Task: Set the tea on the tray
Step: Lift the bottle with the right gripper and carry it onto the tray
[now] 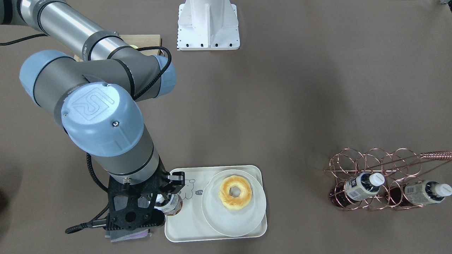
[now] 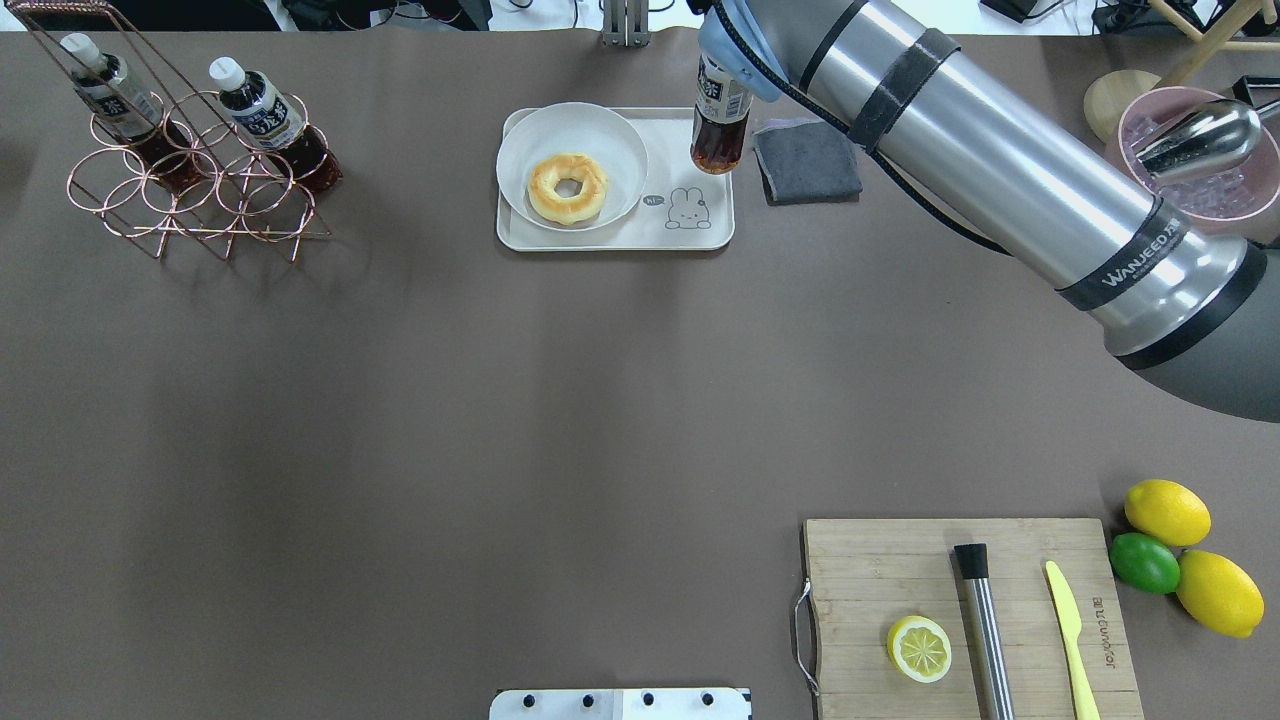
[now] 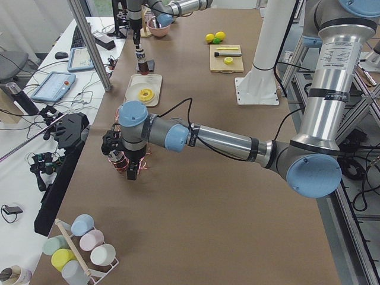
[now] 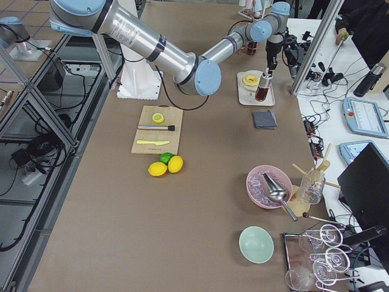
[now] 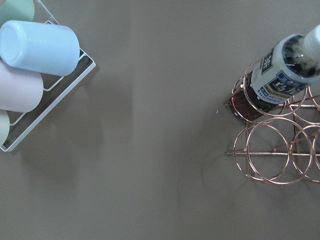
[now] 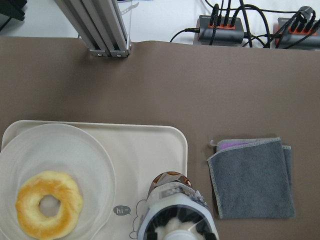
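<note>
The tea [image 2: 720, 120], a clear bottle of dark brown liquid with a navy-and-white label, is upright in my right gripper [image 1: 166, 199], which is shut on its neck. It stands over the corner of the cream tray [image 2: 620, 238] beside the cartoon drawing, and I cannot tell if its base touches. The right wrist view shows the bottle [image 6: 172, 200] from above over the tray [image 6: 150, 145]. My left gripper [image 3: 132, 172] hangs by the copper rack [image 3: 122, 163], and I cannot tell whether it is open or shut.
A white plate [image 2: 610, 130] with a donut [image 2: 567, 187] fills the tray's other half. A grey cloth [image 2: 806, 160] lies beside the tray. The copper rack [image 2: 190, 190] holds two more bottles. A cutting board [image 2: 900, 570], lemons [image 2: 1166, 511] and a pink ice bowl [image 2: 1190, 200] stand at the right.
</note>
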